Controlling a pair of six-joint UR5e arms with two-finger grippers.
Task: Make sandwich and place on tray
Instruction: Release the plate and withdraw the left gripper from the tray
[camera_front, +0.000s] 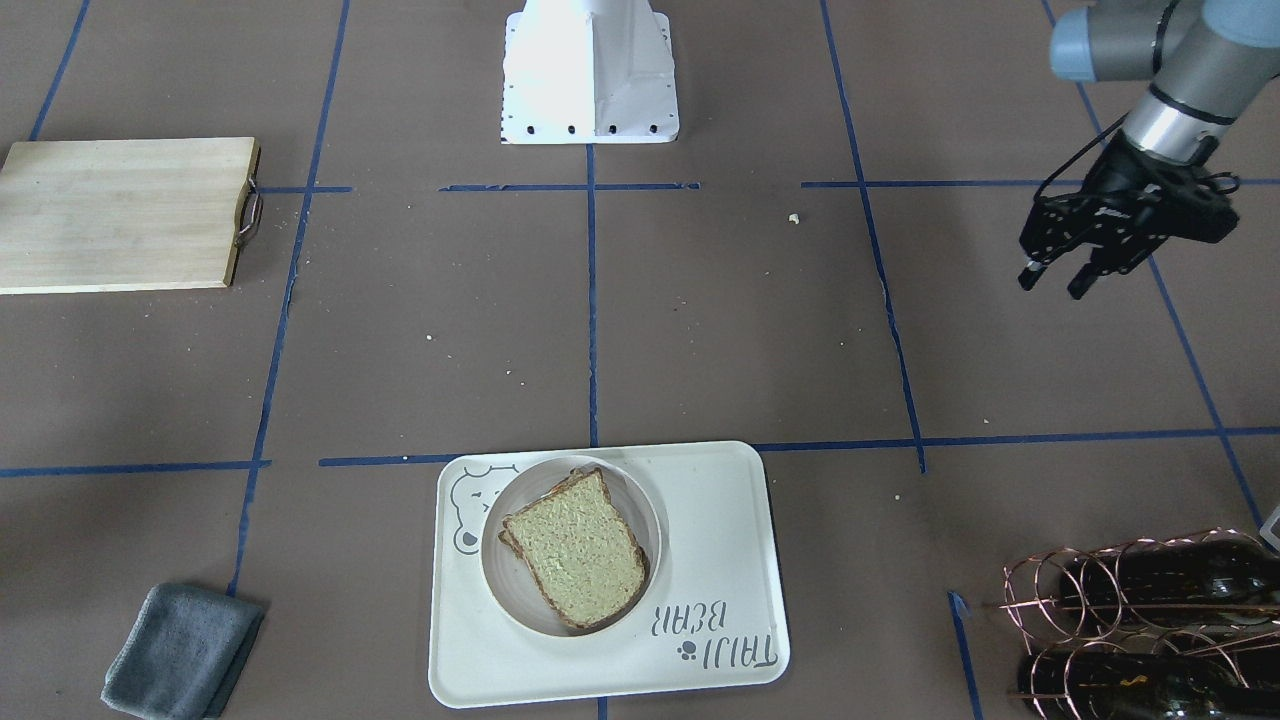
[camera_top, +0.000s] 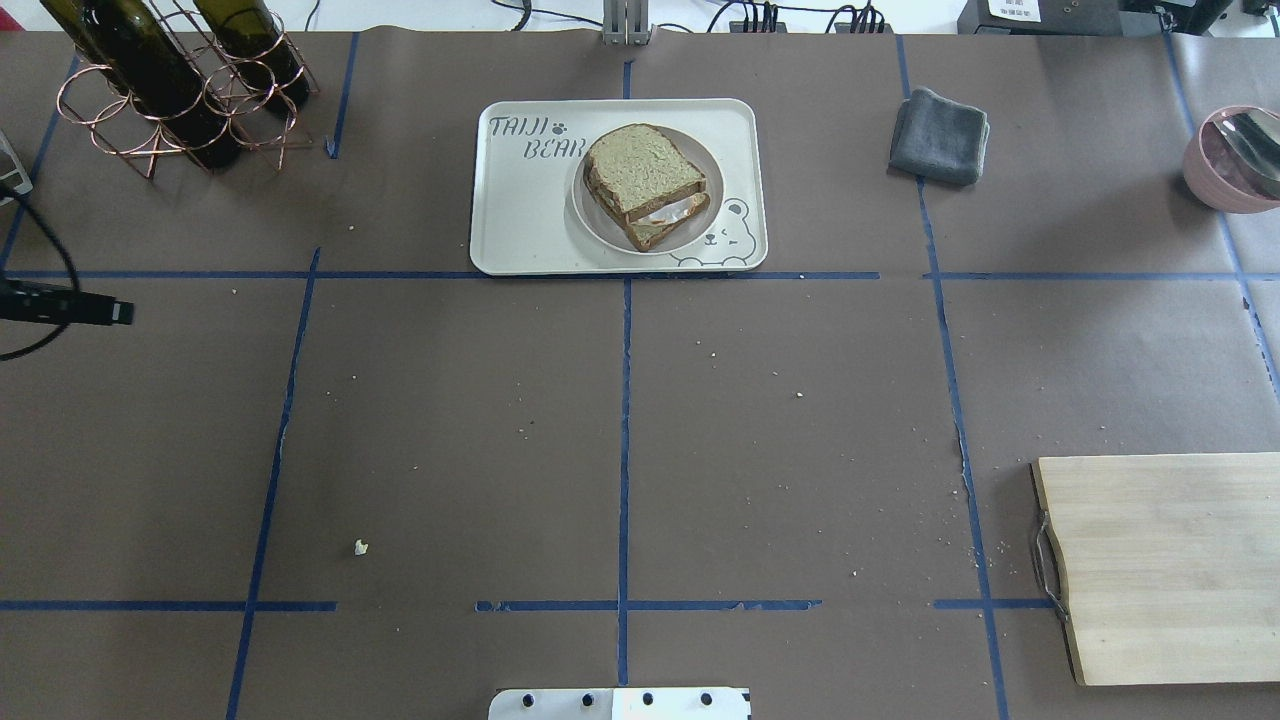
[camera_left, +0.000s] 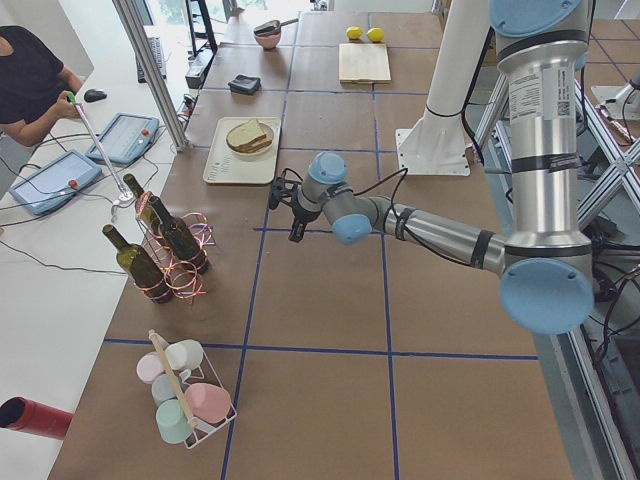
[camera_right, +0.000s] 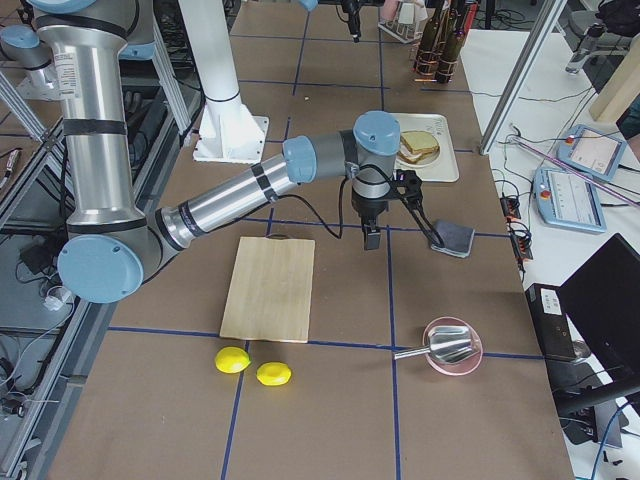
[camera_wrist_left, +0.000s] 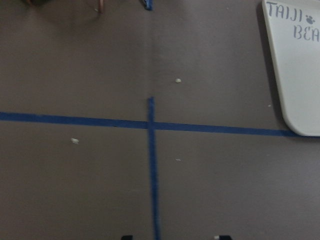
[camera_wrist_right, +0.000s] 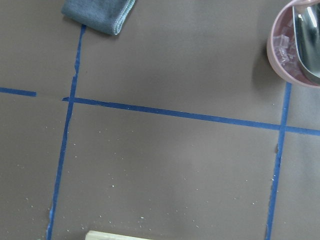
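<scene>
Front view: sandwich (camera_front: 575, 550) seen on round plate (camera_front: 512, 600), plate set on tray (camera_front: 720, 540). Left gripper (camera_front: 1050, 283) held over table (camera_front: 700, 320), well apart from tray, fingers spread, nothing gripped.
Overhead: egg (camera_top: 672, 212) glimpsed inside sandwich.
Right-side view: right gripper (camera_right: 371, 232) hung near cutting board (camera_right: 268, 288); fingers open.

Smooth tray (camera_top: 520, 220), wooden board (camera_top: 1170, 565), seemingly paper tabletop (camera_top: 450, 420)

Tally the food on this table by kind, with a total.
Bread slices: 2
Fried egg, white edge showing between the slices: 1
Lemons: 2
Total: 5
</scene>
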